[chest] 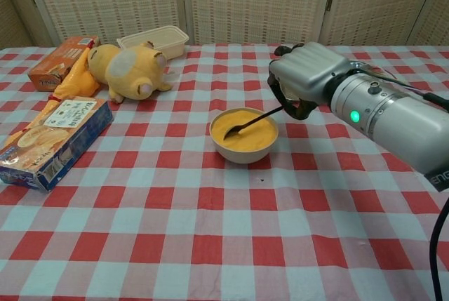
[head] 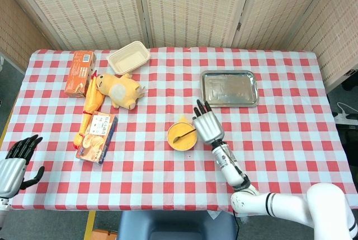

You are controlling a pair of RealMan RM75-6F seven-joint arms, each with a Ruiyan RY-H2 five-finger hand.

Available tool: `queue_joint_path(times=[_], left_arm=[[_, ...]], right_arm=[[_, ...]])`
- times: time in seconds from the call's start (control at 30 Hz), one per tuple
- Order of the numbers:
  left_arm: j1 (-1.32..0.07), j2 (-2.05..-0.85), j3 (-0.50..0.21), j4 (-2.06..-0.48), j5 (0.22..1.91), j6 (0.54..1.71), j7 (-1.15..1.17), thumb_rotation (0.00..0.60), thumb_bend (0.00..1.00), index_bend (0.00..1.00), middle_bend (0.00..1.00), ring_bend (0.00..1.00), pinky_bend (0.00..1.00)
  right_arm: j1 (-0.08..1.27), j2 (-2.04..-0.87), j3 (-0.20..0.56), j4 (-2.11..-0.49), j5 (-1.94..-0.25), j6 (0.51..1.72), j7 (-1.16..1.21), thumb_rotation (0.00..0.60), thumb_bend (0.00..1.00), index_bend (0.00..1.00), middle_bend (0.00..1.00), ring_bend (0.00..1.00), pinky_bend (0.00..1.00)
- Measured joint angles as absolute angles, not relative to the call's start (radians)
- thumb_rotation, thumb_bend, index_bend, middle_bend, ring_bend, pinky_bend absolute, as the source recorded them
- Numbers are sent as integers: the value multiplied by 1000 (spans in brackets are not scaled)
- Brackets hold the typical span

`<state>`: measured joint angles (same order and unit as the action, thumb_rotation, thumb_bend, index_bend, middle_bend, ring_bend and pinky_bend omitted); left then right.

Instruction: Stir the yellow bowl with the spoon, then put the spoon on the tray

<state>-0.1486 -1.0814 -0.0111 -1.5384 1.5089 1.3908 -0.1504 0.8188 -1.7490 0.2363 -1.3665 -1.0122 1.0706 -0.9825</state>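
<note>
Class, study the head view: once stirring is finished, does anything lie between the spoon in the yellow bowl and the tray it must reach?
Nothing visible does. The right hand holds the spoon in the yellow bowl; the tray lies beyond it, with only bare checked cloth between. The plush toy and boxes sit well off to the left.
</note>
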Motion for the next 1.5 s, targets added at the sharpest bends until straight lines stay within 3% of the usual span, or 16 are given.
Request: queue_joint_path(times=[0.27, 0.57, 1.07, 1.5], left_arm=[[-158, -1081, -15, -1532, 1495, 1369, -158, 600, 448, 0, 0, 0, 74], [-162, -1083, -19, -1527, 1486, 1360, -159, 600, 448, 0, 0, 0, 74], [-160, -1094, -18, -1535, 1490, 1369, -118, 600, 448, 0, 0, 0, 74], [-151, -1100, -32, -1534, 1466, 1386, -108, 600, 447, 0, 0, 0, 74]], right_arm=[[832, -1837, 255, -1221, -1064, 1150, -913, 600, 868, 970, 224, 8, 139], [869, -1932, 265, -1057, -1056, 1084, -865, 600, 870, 974, 224, 8, 139], [822, -1769, 234, -1317, -1008, 1087, -936, 600, 873, 998, 224, 8, 145], [801, -1794, 208, -1260, -1105, 1163, -838, 600, 873, 989, 224, 8, 158]])
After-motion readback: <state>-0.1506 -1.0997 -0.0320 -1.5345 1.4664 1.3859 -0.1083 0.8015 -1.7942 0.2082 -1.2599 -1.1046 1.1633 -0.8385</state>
